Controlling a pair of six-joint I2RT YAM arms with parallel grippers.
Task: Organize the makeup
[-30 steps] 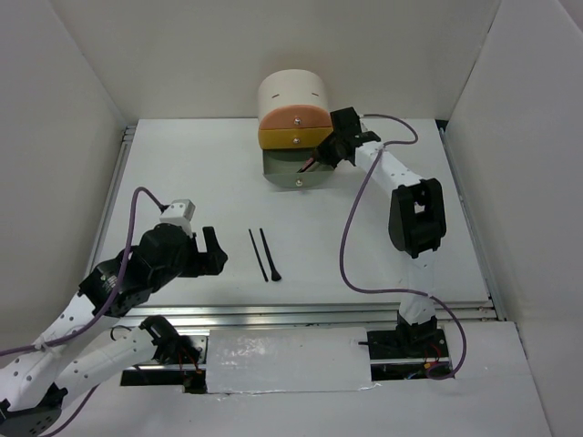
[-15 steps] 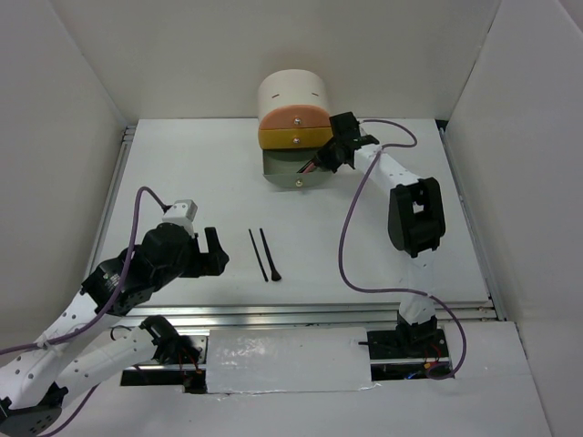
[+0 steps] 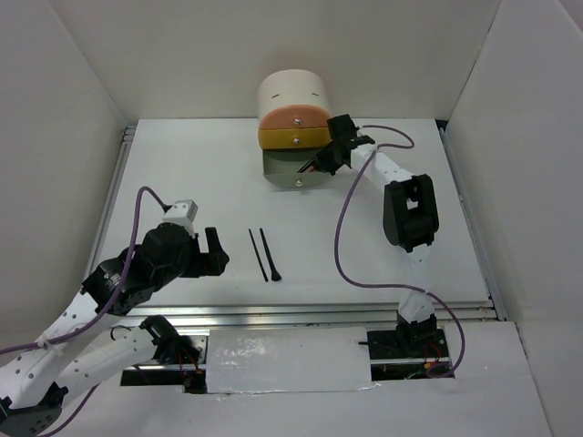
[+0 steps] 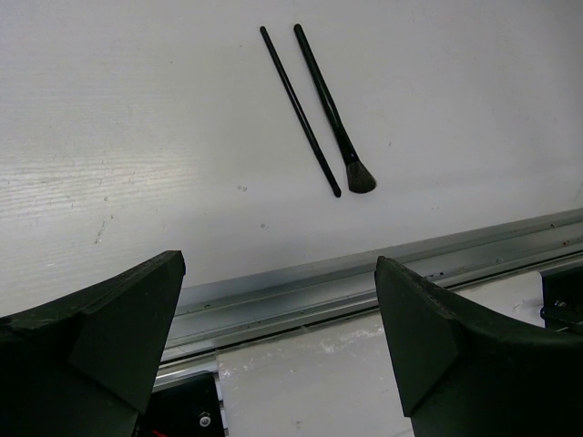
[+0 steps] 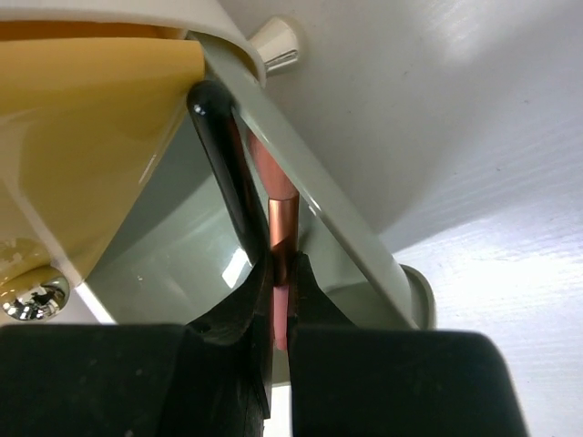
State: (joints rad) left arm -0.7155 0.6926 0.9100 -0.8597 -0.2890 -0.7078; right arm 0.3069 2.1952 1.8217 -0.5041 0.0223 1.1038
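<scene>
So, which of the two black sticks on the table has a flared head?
The black brush, lying right of the thin black stick; that stick ends plain.

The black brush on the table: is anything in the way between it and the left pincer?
Only the thin black stick, lying close beside the black brush on the side nearer the left pincer. Otherwise just bare table between them; the pincer is open.

Walls: I see white panels (image 3: 164,55) at 9, 12, 3 o'clock.
Table (image 3: 182,173): white, metal rail (image 3: 310,314) at 6 o'clock.
</scene>
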